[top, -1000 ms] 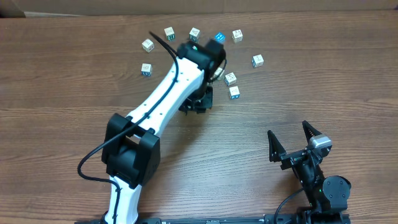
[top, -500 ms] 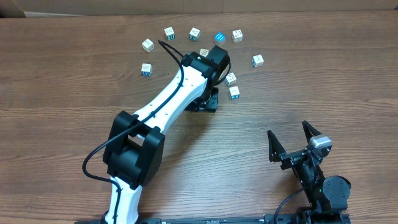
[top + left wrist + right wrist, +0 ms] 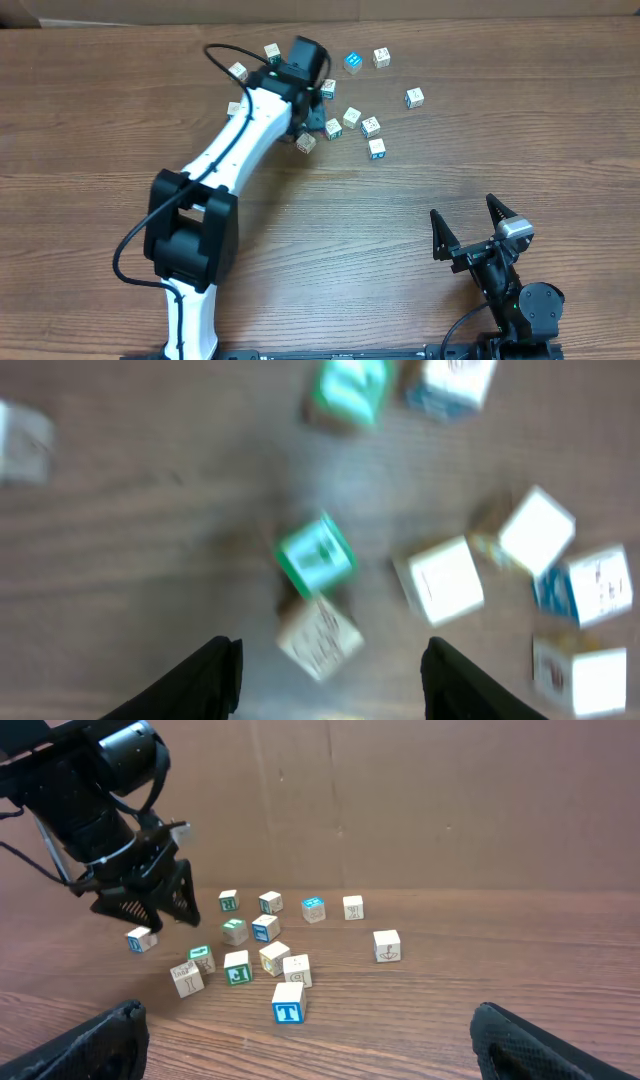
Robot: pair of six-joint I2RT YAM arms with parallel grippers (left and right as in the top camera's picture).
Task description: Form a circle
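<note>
The circle is a loose scatter of small lettered cubes (image 3: 370, 126) at the table's far middle, some white, some teal or green. My left gripper (image 3: 312, 112) hovers over the scatter's left part. Its wrist view is blurred. There the left gripper (image 3: 331, 660) is open, with a white cube (image 3: 320, 638) on the table below the gap and a green cube (image 3: 316, 555) just beyond it. Nothing is held. My right gripper (image 3: 464, 210) rests near the front right, wide open and empty. Its fingers (image 3: 80, 1045) frame the cubes from afar, nearest a blue T cube (image 3: 288, 1002).
The white left arm (image 3: 250, 130) lies diagonally from its base (image 3: 190, 235) at the front left and covers part of the cubes' left side. A cardboard wall (image 3: 420, 800) stands behind the table. Bare wood (image 3: 520, 120) stretches right of the cubes.
My left gripper opened and swung from the group's near side to its back left. Three cubes it covered now show on the table. The right arm has not moved.
</note>
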